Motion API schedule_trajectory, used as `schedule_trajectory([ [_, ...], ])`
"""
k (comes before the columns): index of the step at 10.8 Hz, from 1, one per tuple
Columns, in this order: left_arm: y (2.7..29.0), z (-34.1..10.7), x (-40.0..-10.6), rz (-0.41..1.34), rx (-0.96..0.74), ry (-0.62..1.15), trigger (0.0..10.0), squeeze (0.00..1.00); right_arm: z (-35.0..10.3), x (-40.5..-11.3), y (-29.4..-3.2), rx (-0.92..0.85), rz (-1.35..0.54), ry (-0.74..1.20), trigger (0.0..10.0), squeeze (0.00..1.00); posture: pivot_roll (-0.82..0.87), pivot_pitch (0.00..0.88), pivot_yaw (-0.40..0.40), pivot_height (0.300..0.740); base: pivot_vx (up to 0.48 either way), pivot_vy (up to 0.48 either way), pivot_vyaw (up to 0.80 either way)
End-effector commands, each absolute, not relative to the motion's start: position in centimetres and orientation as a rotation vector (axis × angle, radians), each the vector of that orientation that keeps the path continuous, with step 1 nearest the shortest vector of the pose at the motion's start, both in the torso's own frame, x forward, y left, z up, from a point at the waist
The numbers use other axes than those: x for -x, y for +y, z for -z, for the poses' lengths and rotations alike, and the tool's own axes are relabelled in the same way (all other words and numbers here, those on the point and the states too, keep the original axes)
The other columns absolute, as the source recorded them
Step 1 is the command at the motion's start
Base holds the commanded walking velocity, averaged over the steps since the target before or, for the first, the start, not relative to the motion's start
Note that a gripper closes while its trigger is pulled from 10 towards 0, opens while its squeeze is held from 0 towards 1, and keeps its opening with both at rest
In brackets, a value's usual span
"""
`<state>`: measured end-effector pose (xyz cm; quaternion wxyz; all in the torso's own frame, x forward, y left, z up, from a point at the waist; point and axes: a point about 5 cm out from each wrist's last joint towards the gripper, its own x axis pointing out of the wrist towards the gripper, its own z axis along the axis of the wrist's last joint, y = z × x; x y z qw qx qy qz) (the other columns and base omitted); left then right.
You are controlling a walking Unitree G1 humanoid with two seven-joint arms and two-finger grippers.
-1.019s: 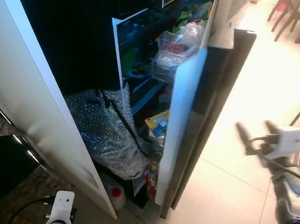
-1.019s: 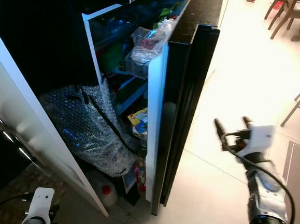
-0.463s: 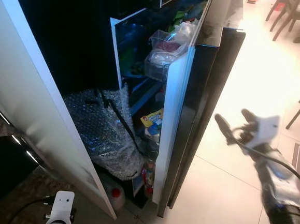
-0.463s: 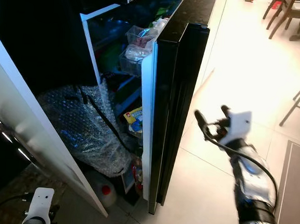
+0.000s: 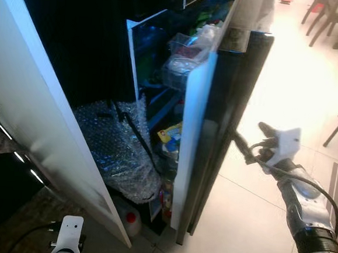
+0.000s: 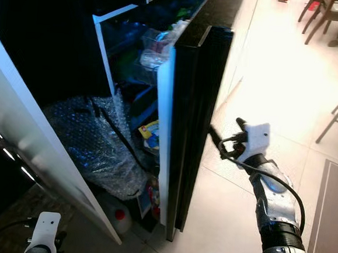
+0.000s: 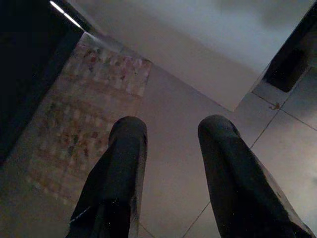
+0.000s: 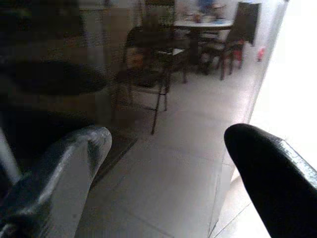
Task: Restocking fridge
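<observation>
Left gripper (image 7: 168, 163): hangs low at the robot's left side, its two black fingers (image 7: 116, 178) spread with a clear gap, pointing down at pale floor tiles (image 7: 168, 148) and a patterned rug (image 7: 84, 99); it holds nothing.
Red-capped jug (image 5: 127, 220): stands on the floor at the foot of the fridge, partly tucked under the white door.
White door (image 5: 46, 123): swung wide on the robot's left, its pale outer face slanting across the near left of the head view.
Bubble wrap (image 5: 117, 146): a crumpled heap low in the fridge opening, a dark strap lying across it.
Right gripper (image 6: 224, 136): reaches out from the right arm to the glossy outer face of the black door; fingers (image 8: 267, 168) spread wide, empty, one fingertip at or just against the door's surface, though contact cannot be told for certain.
Black door (image 6: 195, 123): seen nearly edge-on, partly open, its white inner lining facing the shelves; its glossy face mirrors a table and chairs in the right wrist view.
Fridge contents: a yellow packet (image 5: 169, 132) sits low between bubble wrap and door; higher up, clear plastic tubs and bags (image 5: 186, 54) crowd the shelf.
Chairs (image 6: 333, 16): far right on bright tiles, well apart from the fridge.
</observation>
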<state>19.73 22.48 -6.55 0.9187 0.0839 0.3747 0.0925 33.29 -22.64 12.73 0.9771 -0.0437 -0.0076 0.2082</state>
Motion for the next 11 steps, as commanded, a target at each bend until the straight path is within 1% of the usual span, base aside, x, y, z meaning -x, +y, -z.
schedule_trajectory([
  [1, 22.8, 6.6, -19.4, -0.199, -0.188, 0.777, 10.0, 0.0, -12.5, -33.5, -21.6, 0.101, -0.481, 0.01, 10.0, 0.0, -0.12, 0.013, 0.059, 0.74, 0.0, 0.0, 0.0],
  [6, 22.8, 6.7, -19.3, -0.199, -0.188, 0.778, 10.0, 0.0, -13.1, -34.2, -19.5, 0.09, -0.573, -0.002, 10.0, 0.0, -0.12, 0.008, 0.062, 0.74, 0.0, 0.0, 0.0],
  [8, 22.8, 6.6, -19.4, -0.201, -0.188, 0.774, 10.0, 0.0, -13.4, -34.7, -18.5, 0.09, -0.603, -0.01, 10.0, 0.0, -0.12, 0.0, 0.064, 0.74, 0.0, 0.0, 0.0],
  [11, 22.9, 6.5, -19.7, -0.202, -0.186, 0.768, 10.0, 0.0, -14.1, -35.9, -17.0, 0.046, -0.62, -0.024, 10.0, 0.0, -0.11, 0.0, 0.066, 0.74, 0.0, 0.0, 0.0],
])
